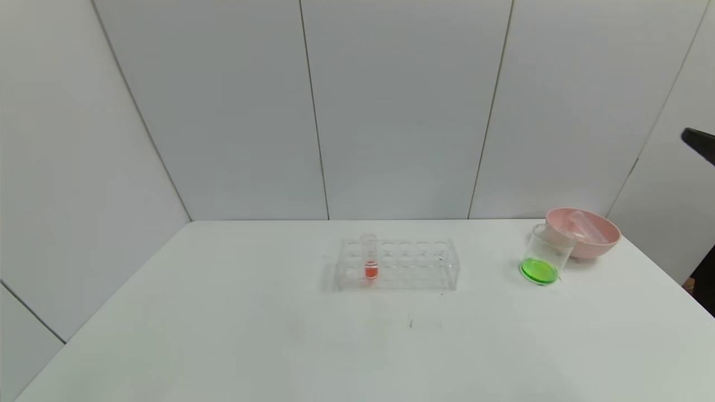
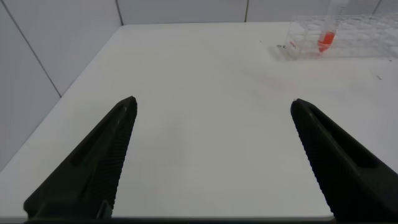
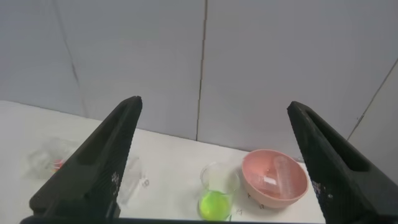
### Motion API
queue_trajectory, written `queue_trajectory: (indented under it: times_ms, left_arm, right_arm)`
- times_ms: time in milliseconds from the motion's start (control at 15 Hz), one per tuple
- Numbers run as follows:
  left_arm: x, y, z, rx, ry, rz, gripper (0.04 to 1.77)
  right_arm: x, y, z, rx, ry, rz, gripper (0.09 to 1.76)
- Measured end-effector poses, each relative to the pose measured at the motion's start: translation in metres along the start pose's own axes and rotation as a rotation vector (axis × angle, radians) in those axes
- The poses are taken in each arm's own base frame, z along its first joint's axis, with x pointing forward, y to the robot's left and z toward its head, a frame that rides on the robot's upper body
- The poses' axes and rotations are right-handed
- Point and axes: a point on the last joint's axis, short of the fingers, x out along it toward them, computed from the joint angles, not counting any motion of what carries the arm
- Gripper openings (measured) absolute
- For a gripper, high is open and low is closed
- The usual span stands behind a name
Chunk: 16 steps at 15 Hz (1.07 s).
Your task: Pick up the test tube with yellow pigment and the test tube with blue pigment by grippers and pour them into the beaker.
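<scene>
Both grippers hang open, pouring apparently done.

Right gripper (image 3: 214, 130) (raised, jaws spread, empty) overlooks the beaker (image 1: 543, 255) holding green liquid; just behind, emptied tubes (image 1: 587, 226) lie discarded in the pink bowl (image 1: 606, 241). Left gripper (image 2: 211, 140) idles over the table (image 1: 223, 335).

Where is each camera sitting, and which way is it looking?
Head view: high on the robot, looking down at the white table, rack, beaker and pink bowl; only a dark bit of the right arm shows.
Left wrist view: on the left arm, low over the table, between the open left pincer, facing the rack.
Right wrist view: on the right arm, held high, through the open right pincer, facing beaker and bowl.
Shared: all three see the rack.
</scene>
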Motion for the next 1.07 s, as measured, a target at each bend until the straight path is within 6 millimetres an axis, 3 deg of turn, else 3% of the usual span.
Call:
queue_trajectory:
  times_ms: [267,600,867,1067]
  left_arm:
    - [0.0,0.0,0.0,0.0,0.0,0.0,1.76]
    - [0.0,0.0,0.0,0.0,0.0,0.0,1.76]
    - [0.0,0.0,0.0,0.0,0.0,0.0,1.76]
    - [0.0,0.0,0.0,0.0,0.0,0.0,1.76]
  right_arm:
    - [-0.083,0.033,0.008,-0.053,-0.137,0.084,1.7]
    - [-0.17,0.065,-0.009,-0.064,-0.188,0.157,1.7]
    - [-0.226,0.078,-0.026,-0.071,-0.238,0.228,1.7]
    - [-0.242,0.077,-0.045,-0.137,-0.324,0.079,1.7]
